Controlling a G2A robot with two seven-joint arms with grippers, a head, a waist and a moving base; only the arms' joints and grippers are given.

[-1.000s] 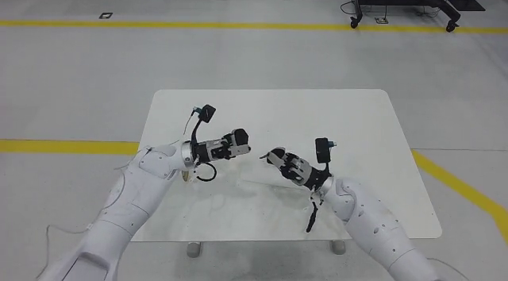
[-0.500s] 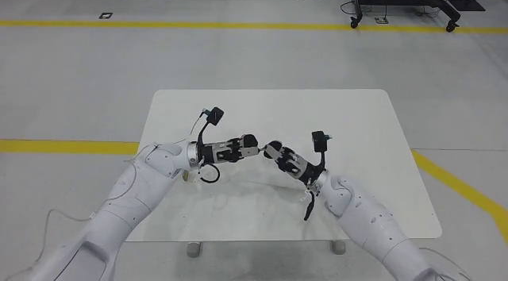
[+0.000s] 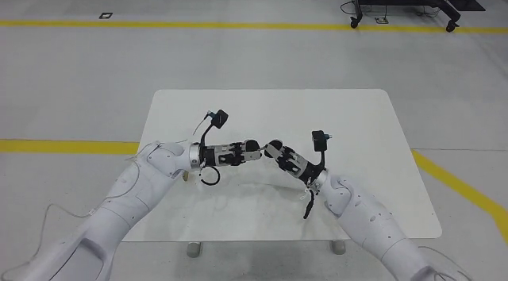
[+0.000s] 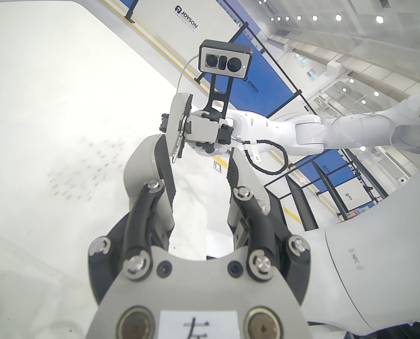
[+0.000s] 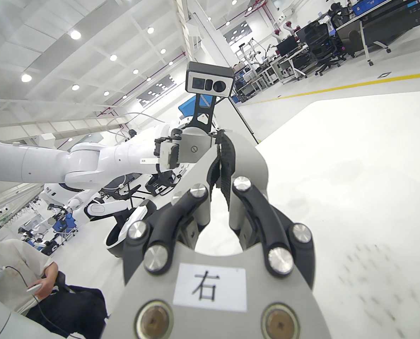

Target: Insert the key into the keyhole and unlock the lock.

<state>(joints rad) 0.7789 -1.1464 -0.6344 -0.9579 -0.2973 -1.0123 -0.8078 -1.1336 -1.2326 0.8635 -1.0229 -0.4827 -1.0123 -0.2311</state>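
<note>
Both grippers meet in the air above the middle of the white table [image 3: 357,122]. My right gripper [image 3: 274,149] is shut on a small silver key [image 4: 176,142], whose blade sticks out past its fingertips. My left gripper [image 3: 254,148] faces it, open, with its two fingers [image 4: 160,164] on either side of the key end. In the right wrist view my right gripper [image 5: 221,149] has its ribbed pads pressed together, and one left finger [image 5: 165,153] shows just beyond. A small brass-coloured thing [image 3: 186,175] lies half hidden under the left forearm; I cannot tell whether it is the lock.
Bare table surface [image 3: 317,106] stretches behind and to the right of the grippers. The table's left edge [image 3: 147,134] runs close to the left elbow. Scuff marks [image 4: 82,171] dot the tabletop below the grippers.
The left gripper has moved right and the right gripper slightly left, closing the gap between them. The left fingers now flank the key.
</note>
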